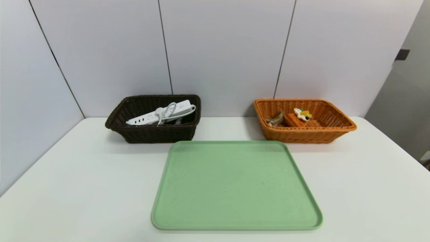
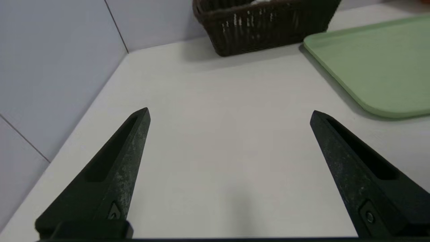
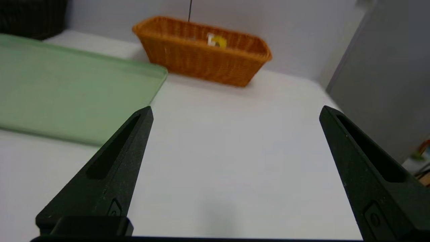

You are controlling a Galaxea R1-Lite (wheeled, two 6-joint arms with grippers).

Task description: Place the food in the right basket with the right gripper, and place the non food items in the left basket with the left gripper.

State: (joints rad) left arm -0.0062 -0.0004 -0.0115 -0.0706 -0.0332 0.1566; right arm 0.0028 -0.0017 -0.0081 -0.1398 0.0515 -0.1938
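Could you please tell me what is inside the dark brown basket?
The dark brown basket holds a white power strip with its coiled cord on top. Whatever lies beneath them, or behind the front wall, is hidden.

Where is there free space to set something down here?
The green tray is bare, as is the white table left, right and in front of it. A gap lies between the dark basket and orange basket. Crowded: the dark basket, with the power strip across it.
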